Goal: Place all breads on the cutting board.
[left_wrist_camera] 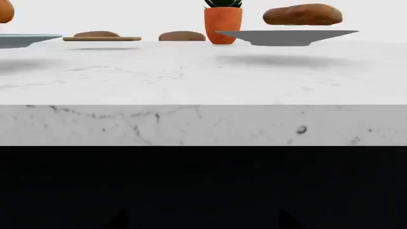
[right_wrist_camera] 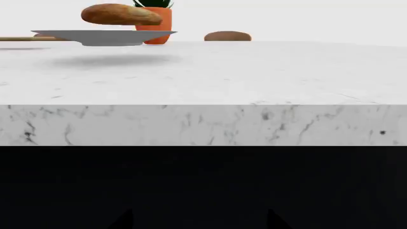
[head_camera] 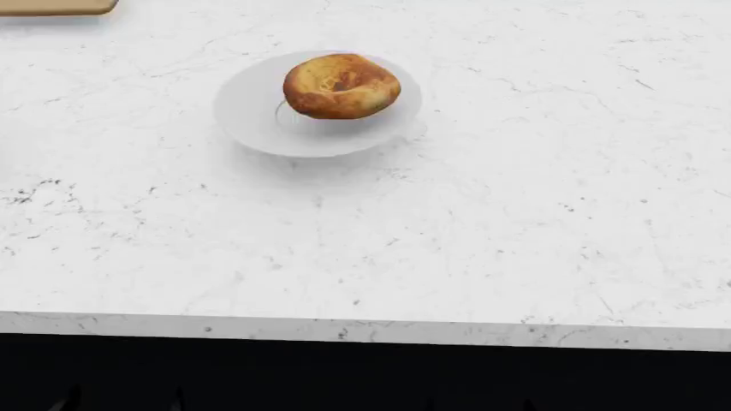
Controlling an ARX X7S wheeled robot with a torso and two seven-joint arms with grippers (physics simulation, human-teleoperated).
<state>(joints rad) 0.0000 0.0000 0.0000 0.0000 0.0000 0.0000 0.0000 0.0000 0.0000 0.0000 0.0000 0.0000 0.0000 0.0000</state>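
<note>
Counter edge sits closest, with lots of bare marble up to the white plate holding the round bread. Cutting board peeks in far left. Can't tell either gripper's state, barely any showing.

A white marble-patterned countertop filled the view edge-on, dark below its front face. A golden-brown puffy bread sat on a shallow white round plate. Behind stood an orange plant pot, beside a low brown rounded loaf.
</note>
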